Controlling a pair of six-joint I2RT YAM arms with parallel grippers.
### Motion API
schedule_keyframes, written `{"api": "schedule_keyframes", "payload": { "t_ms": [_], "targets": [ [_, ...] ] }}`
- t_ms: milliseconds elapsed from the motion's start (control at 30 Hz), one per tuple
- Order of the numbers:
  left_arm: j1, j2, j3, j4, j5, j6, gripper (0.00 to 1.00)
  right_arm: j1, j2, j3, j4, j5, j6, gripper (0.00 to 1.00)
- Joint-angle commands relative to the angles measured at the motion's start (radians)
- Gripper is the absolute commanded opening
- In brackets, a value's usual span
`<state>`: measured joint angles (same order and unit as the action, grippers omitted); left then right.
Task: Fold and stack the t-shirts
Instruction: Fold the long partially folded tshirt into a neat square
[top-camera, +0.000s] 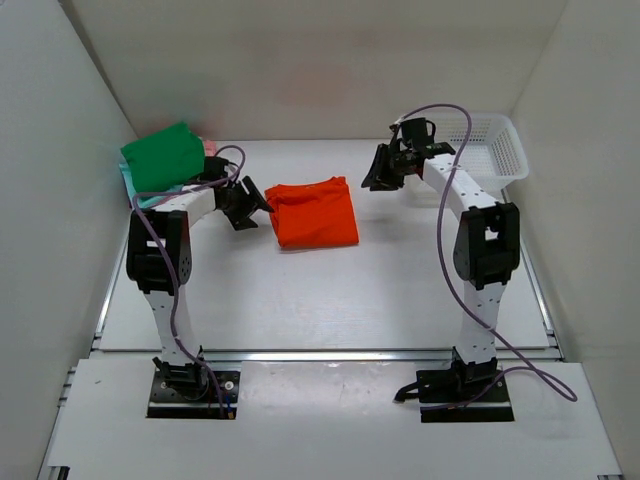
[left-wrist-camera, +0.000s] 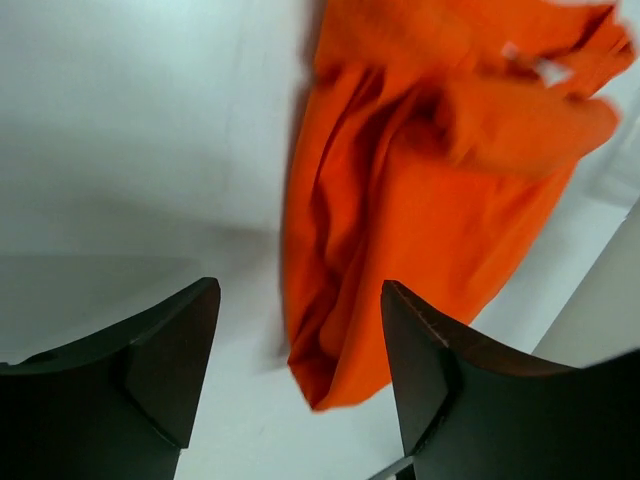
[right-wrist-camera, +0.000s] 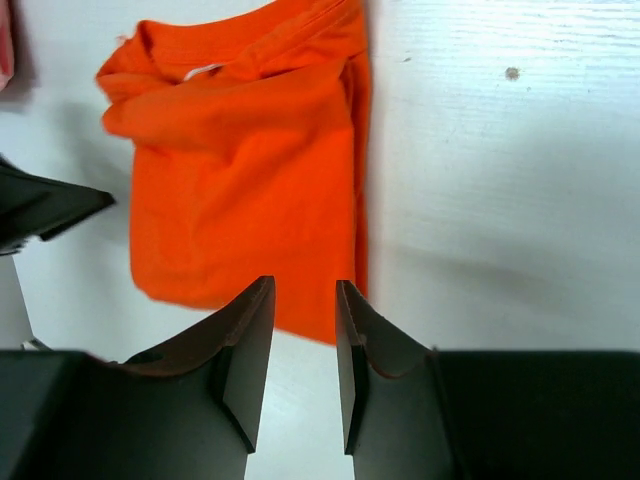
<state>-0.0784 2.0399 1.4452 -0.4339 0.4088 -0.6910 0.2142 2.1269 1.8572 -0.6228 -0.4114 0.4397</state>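
Left gripper (top-camera: 250, 205): jaws spread, empty, just beside 9 o'clock edge of folded orange t-shirt (top-camera: 315, 215), mid-table. Right gripper (top-camera: 378, 172): jaws slightly parted, empty, at shirt's 1 o'clock. Green t-shirt (top-camera: 162, 155) tops stack, 10 o'clock; basket (top-camera: 512, 150), 2 o'clock.

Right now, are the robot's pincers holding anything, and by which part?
Nothing. The left pincer and right pincer are both open and empty; the orange t-shirt lies loose.
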Motion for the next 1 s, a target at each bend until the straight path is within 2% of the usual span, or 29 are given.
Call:
{"api": "schedule_keyframes", "payload": {
  "t_ms": [0, 200, 433, 633, 867, 900, 967],
  "targets": [
    [-0.044, -0.118, -0.095, 0.053, -0.030, 0.044, 0.77, -0.016, -0.156, -0.081, 0.090, 0.008, -0.045, 0.28],
    [-0.077, -0.070, -0.033, 0.098, -0.057, -0.015, 0.78, 0.010, -0.208, -0.174, 0.098, -0.012, -0.039, 0.28],
    [-0.073, -0.015, 0.072, 0.141, -0.136, -0.065, 0.71, 0.045, -0.217, -0.191, 0.110, -0.030, -0.036, 0.28],
    [-0.078, 0.081, 0.153, 0.139, -0.116, -0.056, 0.69, 0.042, -0.213, -0.182, 0.103, -0.030, -0.032, 0.28],
    [-0.098, 0.152, 0.214, 0.184, -0.097, -0.116, 0.64, 0.024, -0.211, -0.191, 0.094, -0.043, -0.039, 0.28],
    [-0.095, 0.163, 0.224, 0.179, -0.088, -0.125, 0.59, 0.019, -0.208, -0.190, 0.089, -0.046, -0.041, 0.27],
    [-0.101, 0.169, 0.242, 0.182, -0.084, -0.134, 0.56, 0.025, -0.205, -0.194, 0.092, -0.047, -0.039, 0.27]
  ]
}}
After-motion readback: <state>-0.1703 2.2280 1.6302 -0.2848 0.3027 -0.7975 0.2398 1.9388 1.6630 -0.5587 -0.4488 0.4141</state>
